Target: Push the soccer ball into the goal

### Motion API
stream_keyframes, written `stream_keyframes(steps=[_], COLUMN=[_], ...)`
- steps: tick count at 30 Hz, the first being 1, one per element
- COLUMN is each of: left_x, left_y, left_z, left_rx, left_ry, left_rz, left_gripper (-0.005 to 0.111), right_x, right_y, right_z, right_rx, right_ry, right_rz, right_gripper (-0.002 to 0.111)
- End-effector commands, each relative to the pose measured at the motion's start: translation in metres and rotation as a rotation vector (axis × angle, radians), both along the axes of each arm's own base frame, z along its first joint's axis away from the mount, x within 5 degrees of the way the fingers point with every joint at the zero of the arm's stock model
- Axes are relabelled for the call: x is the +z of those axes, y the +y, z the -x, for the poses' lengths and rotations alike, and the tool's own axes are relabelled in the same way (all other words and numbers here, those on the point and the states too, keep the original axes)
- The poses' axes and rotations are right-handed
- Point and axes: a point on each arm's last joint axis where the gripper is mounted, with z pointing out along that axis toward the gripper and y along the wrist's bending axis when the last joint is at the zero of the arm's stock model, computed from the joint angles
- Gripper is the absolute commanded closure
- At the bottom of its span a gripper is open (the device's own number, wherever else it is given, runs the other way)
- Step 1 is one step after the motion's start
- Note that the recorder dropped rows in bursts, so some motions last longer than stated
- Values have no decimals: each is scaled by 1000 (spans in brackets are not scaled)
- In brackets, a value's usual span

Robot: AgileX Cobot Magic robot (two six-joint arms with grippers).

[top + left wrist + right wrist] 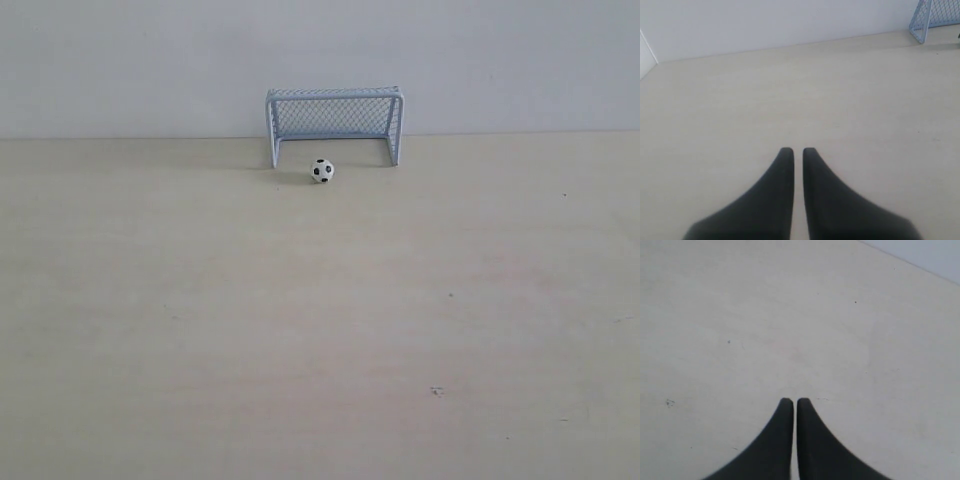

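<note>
Exterior: soccer ball [322, 171] on counter [300, 330], just in front of goal [335, 124] mouth, slightly left of centre; no arms visible.
Left wrist: left hand [794, 150] closed, empty, goal post far off.
Right wrist: right hand [790, 401] closed, empty, bare counter only.
Suggest: closed tips low behind ball, slow straight nudge netward.

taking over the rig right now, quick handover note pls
Left end effector: shut, empty, above the table.
Right end effector: shut, empty, also above the table.
Ball: on the table just in front of the goal mouth, left of centre, not in yet.
Done: nothing that shows; neither arm appears in the exterior view.
Left: push the Ball into the goal.
</note>
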Motion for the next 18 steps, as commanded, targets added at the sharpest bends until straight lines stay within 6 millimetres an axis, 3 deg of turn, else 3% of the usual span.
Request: stream_keyframes(steps=[1,18], left_x=[1,1], left_y=[-1,-1], left_z=[0,0], left_rx=[-6,-6], left_ry=[-3,-3], left_rz=[8,8], left_gripper=[100,100], right_x=[-10,-47], right_y=[-3,1], right_z=[8,15], right_rx=[-19,-8], right_ry=[-3,45], right_rz=[-25,-98], right_gripper=[108,108])
